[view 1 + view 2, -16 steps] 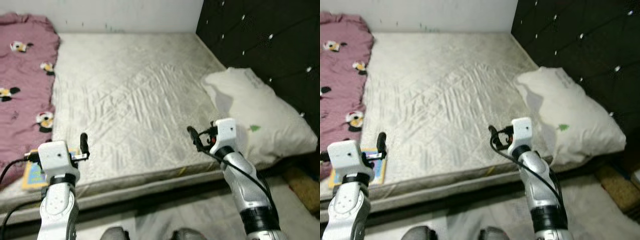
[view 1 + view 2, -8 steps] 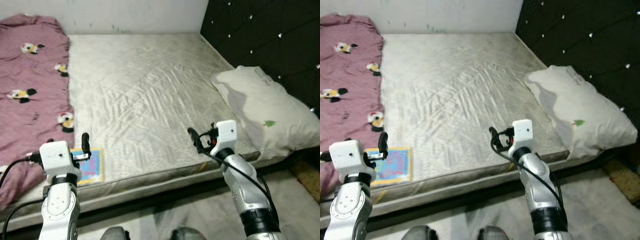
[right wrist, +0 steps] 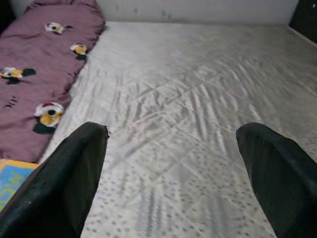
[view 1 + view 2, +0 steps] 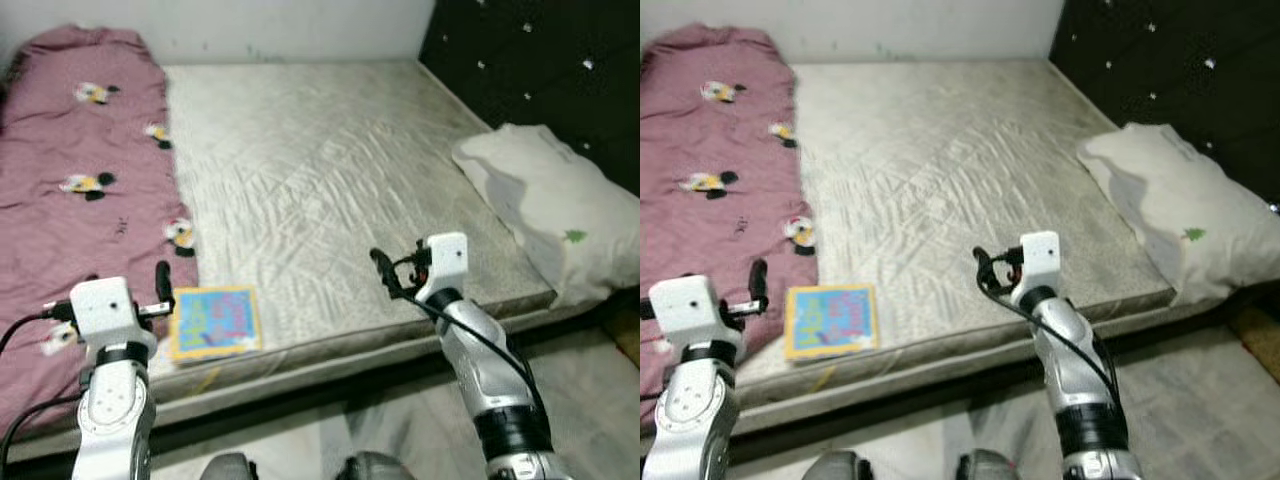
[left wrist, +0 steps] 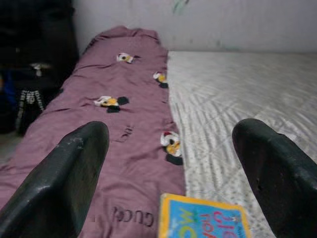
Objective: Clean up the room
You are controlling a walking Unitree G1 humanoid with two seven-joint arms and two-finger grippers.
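Legibly, "GUCCI" on mauve blanket (image 5: 124, 148), colourful book (image 4: 213, 320) beside, left gripper (image 5: 173, 163) apart, right gripper (image 3: 178, 168) apart.

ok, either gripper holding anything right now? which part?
Nothing is held. Left gripper and right gripper are both open with bare space between the fingers, raised at the bed's near edge. The book lies untouched on it.

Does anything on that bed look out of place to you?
Yes. A colourful children's book lies loose at the mattress's near edge, beside the bunched-up purple blanket. The pillow sits askew, overhanging the bed's corner.
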